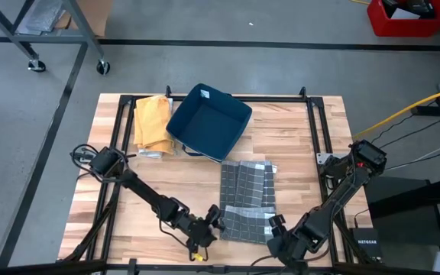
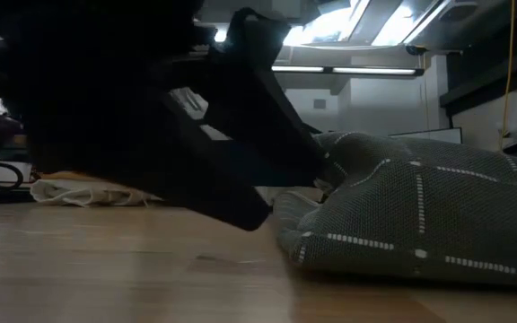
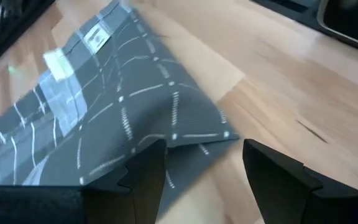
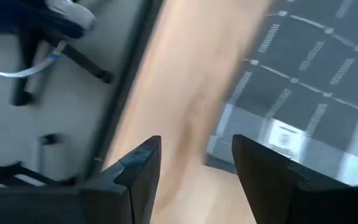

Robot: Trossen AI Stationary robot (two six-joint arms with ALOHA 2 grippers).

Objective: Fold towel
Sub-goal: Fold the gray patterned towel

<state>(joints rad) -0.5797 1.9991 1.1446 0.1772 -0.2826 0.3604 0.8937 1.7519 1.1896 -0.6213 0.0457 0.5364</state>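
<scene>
The grey towel with a white grid (image 1: 247, 197) lies on the wooden table, its near part doubled over into a raised fold (image 2: 420, 211). My left gripper (image 1: 212, 221) is low at the towel's near left corner. It is open, and that corner (image 3: 219, 134) lies just ahead of its fingers (image 3: 204, 180). My right gripper (image 1: 275, 229) is low at the towel's near right corner, also open (image 4: 197, 168). There the towel's edge and a white label (image 4: 284, 137) lie beside one finger.
A dark blue bin (image 1: 208, 122) stands tilted at the far side of the table, just beyond the towel. A yellow cloth (image 1: 151, 122) lies to its left. Black rails (image 1: 315, 122) run along the table's sides. Bare wood shows right of the towel.
</scene>
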